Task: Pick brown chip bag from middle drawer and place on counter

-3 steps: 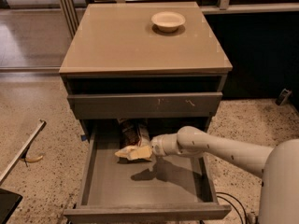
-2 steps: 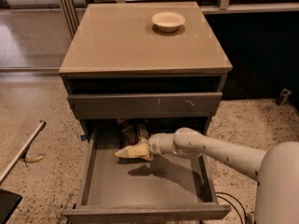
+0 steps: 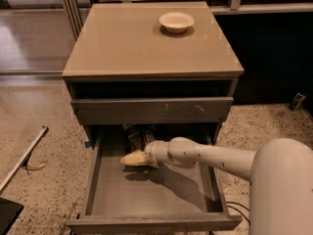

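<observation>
Your gripper [image 3: 144, 158] inside the grey middle drawer [image 3: 151, 197]
It is closing on the shiny brown chip bag [image 3: 133, 158] by its crumpled cream end.

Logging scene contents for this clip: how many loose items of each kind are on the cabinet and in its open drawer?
White bowl, on the counter: 1
Brown chip bag, in the middle drawer, at the hand: 1
Total: 2

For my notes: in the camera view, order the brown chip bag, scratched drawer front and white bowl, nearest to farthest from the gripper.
The gripper is inside the middle drawer.
1. brown chip bag, at the gripper.
2. scratched drawer front, just above.
3. white bowl, far back on the counter.
</observation>
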You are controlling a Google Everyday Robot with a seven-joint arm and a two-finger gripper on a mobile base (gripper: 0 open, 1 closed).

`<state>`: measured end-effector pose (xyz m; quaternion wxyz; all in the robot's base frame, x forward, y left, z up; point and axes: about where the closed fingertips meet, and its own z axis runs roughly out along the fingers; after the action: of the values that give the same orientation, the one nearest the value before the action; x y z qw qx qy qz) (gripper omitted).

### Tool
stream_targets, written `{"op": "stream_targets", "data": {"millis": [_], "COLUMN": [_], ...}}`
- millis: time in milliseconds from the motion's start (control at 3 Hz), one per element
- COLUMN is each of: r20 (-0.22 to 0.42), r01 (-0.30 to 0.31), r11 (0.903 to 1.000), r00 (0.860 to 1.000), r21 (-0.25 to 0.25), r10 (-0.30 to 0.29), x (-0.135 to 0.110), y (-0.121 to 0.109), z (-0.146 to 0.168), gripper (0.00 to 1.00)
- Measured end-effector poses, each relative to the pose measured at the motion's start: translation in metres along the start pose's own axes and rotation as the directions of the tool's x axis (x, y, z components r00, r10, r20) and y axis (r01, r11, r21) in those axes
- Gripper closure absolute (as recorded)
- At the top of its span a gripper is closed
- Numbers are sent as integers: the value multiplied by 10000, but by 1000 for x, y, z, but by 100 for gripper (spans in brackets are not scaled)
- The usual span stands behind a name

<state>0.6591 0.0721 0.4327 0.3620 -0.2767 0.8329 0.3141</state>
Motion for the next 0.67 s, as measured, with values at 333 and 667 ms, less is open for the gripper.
{"op": "stream_targets", "data": {"millis": [333, 667], "r20": [-148, -161], "r01": [-147, -208], "r11": [9991, 9981], "r00": [9998, 9996], "r21": [397, 587], "r10": [153, 217], "x": [5, 8], "y": [4, 8], "z": [21, 26], "gripper": [19, 42]}}
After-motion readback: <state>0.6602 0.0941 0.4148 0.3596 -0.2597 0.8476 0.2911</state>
